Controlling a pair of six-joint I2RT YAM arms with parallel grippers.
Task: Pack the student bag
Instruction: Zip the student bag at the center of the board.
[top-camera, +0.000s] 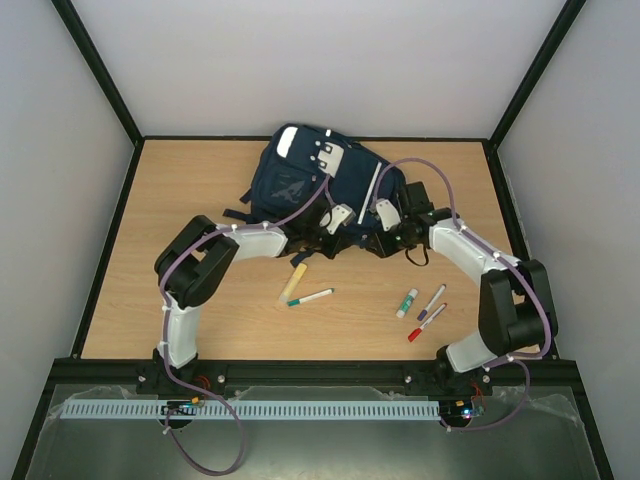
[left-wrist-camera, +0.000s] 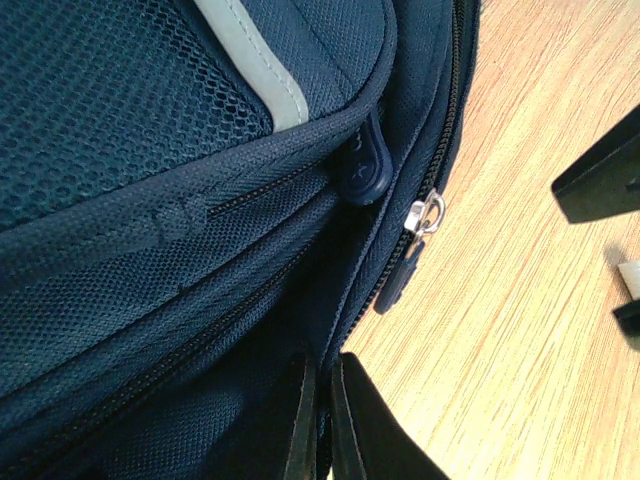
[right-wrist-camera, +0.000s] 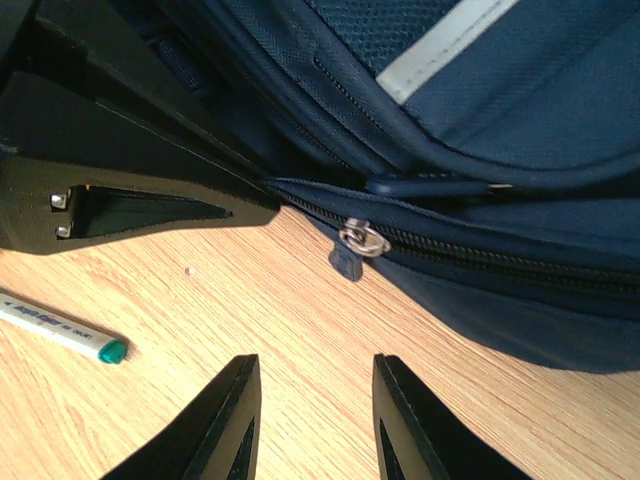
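Robot lab: white-walled cell (top-camera: 300, 60), wooden table (top-camera: 200, 200)

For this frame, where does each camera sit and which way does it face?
Top external: above and behind the bases, looking down on the table, student bag and markers; both arms show.
Left wrist: on the left arm, facing the bag's zipped edge; left gripper shut on its fabric.
Right wrist: low, facing that edge; right gripper open.
Shared: both wrist views show the silver zipper slider.

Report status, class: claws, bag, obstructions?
Left claw shut on student bag edge. Right claw open, empty, facing zipper pull. Markers loose on table, none blocking.
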